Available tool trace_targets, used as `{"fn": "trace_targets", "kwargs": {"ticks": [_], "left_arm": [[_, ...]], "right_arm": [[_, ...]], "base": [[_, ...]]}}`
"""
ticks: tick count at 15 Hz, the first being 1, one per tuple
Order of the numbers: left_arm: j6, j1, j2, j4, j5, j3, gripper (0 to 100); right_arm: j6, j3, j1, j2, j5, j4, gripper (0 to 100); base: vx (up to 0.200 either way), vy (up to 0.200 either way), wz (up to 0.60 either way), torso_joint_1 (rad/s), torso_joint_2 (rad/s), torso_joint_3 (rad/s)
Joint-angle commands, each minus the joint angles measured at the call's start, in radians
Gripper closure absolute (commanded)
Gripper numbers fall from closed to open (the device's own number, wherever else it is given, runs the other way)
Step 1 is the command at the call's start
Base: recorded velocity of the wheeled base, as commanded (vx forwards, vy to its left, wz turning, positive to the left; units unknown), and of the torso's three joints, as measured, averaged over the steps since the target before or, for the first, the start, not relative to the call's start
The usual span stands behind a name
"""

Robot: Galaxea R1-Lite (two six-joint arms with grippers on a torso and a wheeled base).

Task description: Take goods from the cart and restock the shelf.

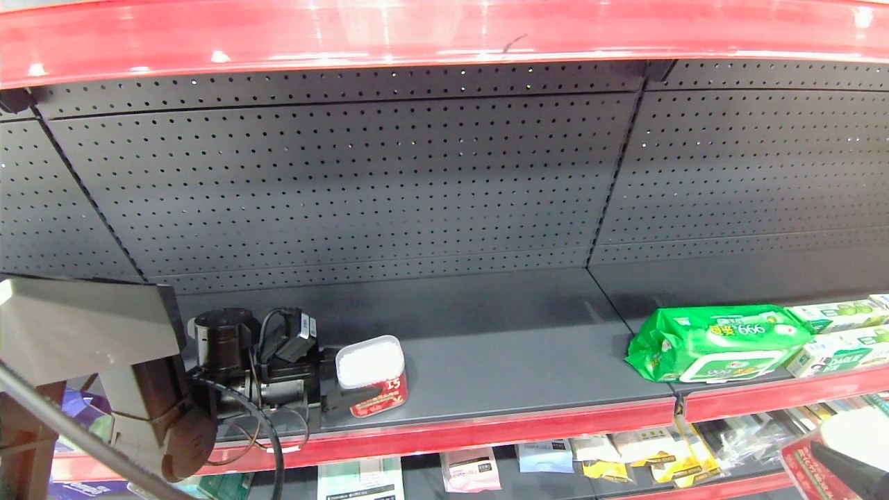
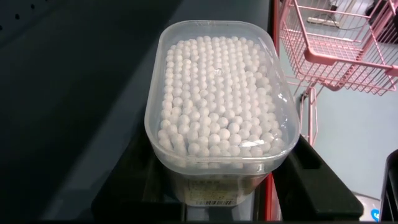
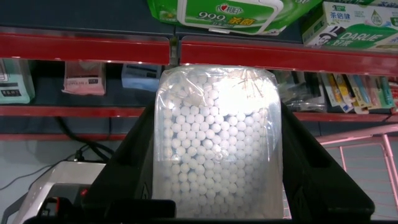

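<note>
Shelf (image 1: 486, 347): grey deck with a red front edge and a perforated back panel.

Left tool (image 1: 358, 389): lies low over the deck at the left part of the front edge. Its fingers are closed on the two sides of a clear swab tub (image 1: 371, 371). The tub is upright, with white swab tips showing through the lid and a red label on its wall. Its base sits at deck level just behind the red edge; whether it touches the deck cannot be told.

Right tool (image 3: 217, 180): in front of the shelf, below the right end of the front edge. Its fingers clamp a second swab tub (image 3: 217, 143) of the same kind. This tub is clear of the deck, with its lid facing the wrist camera.

Cart (image 2: 336, 43): pink wire frame, standing on the floor beyond the left tool.

Other stock: a green wipes pack (image 1: 719, 340) lies flat at the front edge of the right shelf section. Green-and-white boxes (image 1: 840, 337) are stacked just beside it toward the right end. Small hanging packets (image 1: 472, 469) show on the level beneath.
</note>
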Motion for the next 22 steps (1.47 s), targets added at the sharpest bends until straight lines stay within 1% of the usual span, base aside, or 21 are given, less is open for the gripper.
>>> {"fn": "trace_targets", "kwargs": {"ticks": [1, 4, 6, 15, 22], "left_arm": [[0.000, -0.014, 0.011, 0.000, 0.000, 0.001, 100], [0.001, -0.020, 0.015, 0.000, 0.000, 0.001, 100], [0.021, -0.021, 0.024, 0.000, 0.000, 0.001, 100], [0.021, -0.021, 0.024, 0.000, 0.000, 0.003, 100], [0.026, -0.021, 0.024, -0.001, 0.011, 0.001, 100]], "right_arm": [[0.000, 0.000, -0.009, -0.002, 0.001, 0.000, 100], [0.000, -0.002, -0.012, -0.005, 0.001, 0.000, 100], [0.000, -0.002, -0.014, -0.007, 0.001, 0.000, 100], [0.000, -0.002, -0.014, -0.002, 0.001, 0.000, 100], [-0.002, -0.008, -0.014, -0.001, 0.001, 0.000, 100]], "base": [[0.000, 0.000, 0.00, 0.000, 0.00, 0.000], [0.000, 0.000, 0.00, 0.000, 0.00, 0.000], [0.000, 0.000, 0.00, 0.000, 0.00, 0.000], [0.000, 0.000, 0.00, 0.000, 0.00, 0.000], [0.000, 0.000, 0.00, 0.000, 0.00, 0.000]]}}
